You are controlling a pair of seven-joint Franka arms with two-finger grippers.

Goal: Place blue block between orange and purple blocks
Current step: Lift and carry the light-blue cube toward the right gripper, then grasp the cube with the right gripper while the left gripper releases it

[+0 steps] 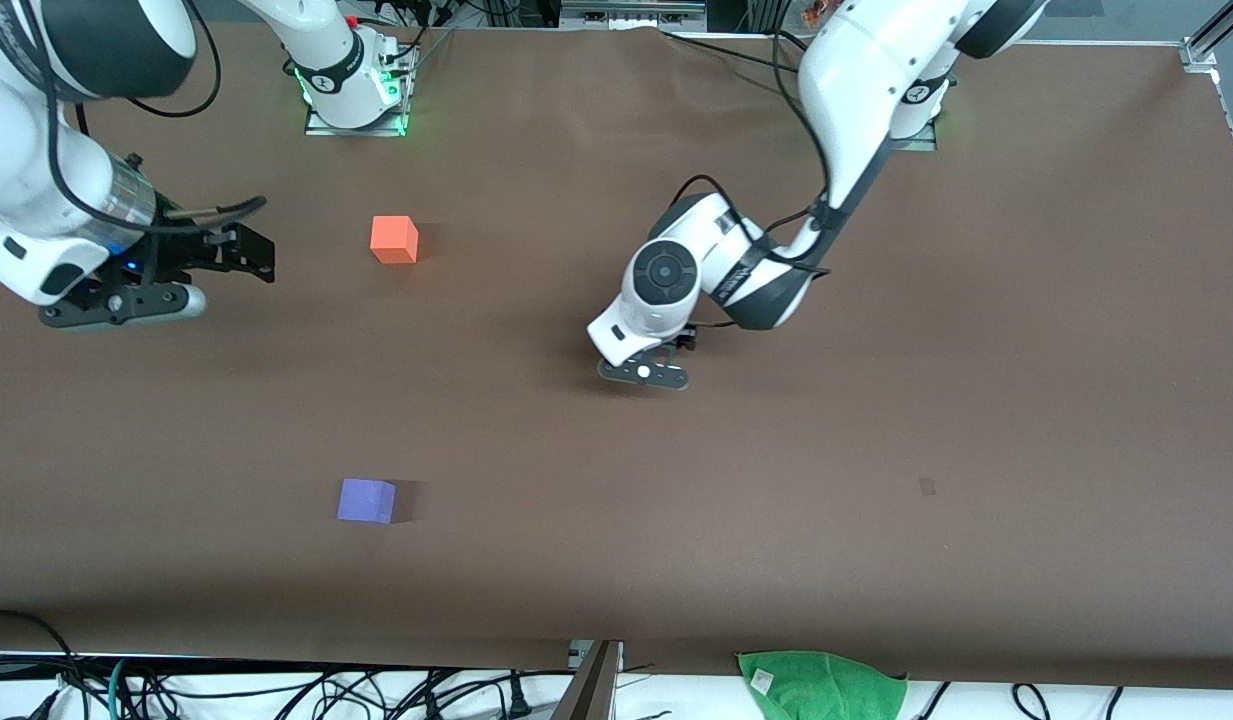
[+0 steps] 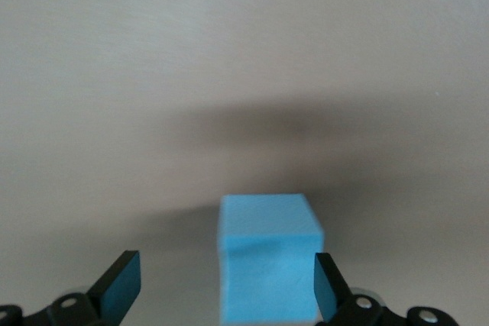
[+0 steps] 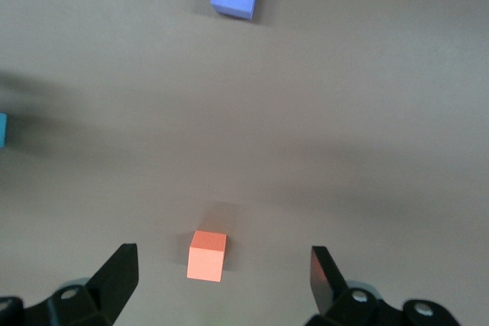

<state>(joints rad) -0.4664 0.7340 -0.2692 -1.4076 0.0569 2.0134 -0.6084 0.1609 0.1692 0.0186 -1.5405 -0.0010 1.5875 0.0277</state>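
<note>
The blue block (image 2: 267, 257) is framed between the spread fingers of the left gripper (image 2: 228, 284), low over mid-table, well off the line from orange block (image 1: 394, 240) to purple block (image 1: 366, 500). Nothing is gripped, so placement is judged undone; the right gripper (image 1: 231, 250), also spread, is moving at its own table end.

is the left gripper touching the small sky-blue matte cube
Cannot tell. In the left wrist view the left gripper stands open at the sky-blue cube; one fingertip overlaps its edge in the picture, which doesn't settle whether they touch.
</note>
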